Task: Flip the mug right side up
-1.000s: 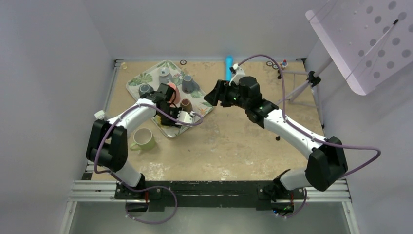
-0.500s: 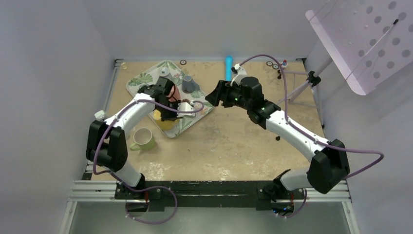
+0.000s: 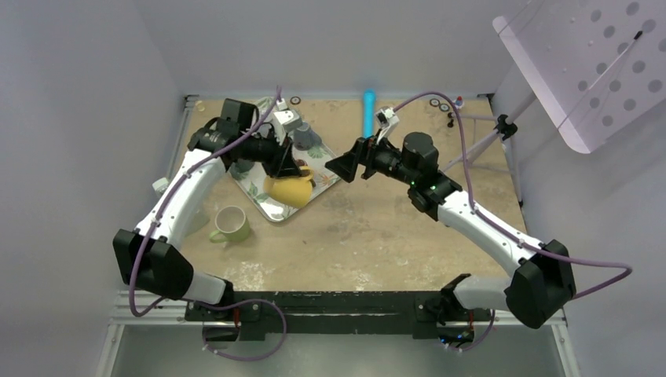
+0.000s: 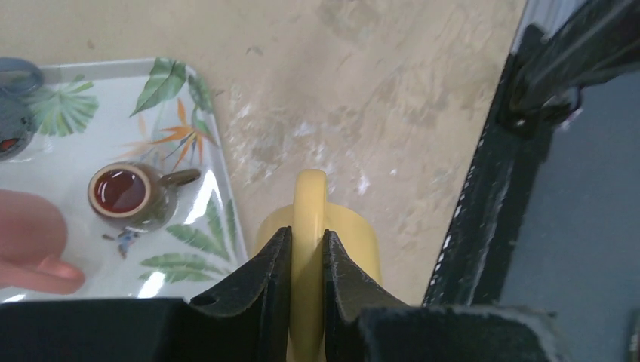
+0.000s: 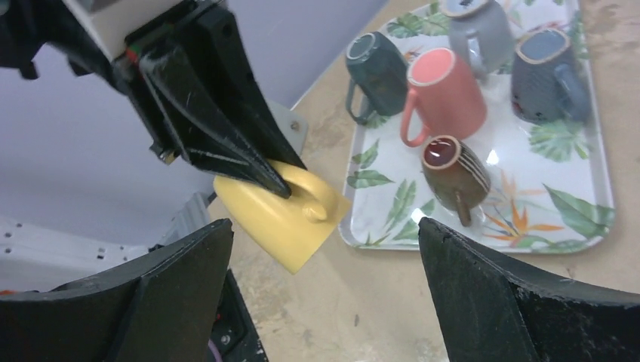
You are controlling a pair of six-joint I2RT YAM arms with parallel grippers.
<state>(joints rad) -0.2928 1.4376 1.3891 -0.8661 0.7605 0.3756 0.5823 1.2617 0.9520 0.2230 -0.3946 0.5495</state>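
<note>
Left wrist view: the left jaws are clamped tight on the handle of the yellow mug (image 4: 351, 245). One finger sits on either side of the handle, and the mug body lies just beyond their tips. In the right wrist view the mug hangs tilted from those jaws, at a corner of the leaf-print tray (image 5: 521, 204) on the surface. The right jaws are spread wide with nothing between them, facing the mug, which is well ahead of them. A brown cup (image 4: 124, 192) stands on the tray, right of the left jaws.
</note>
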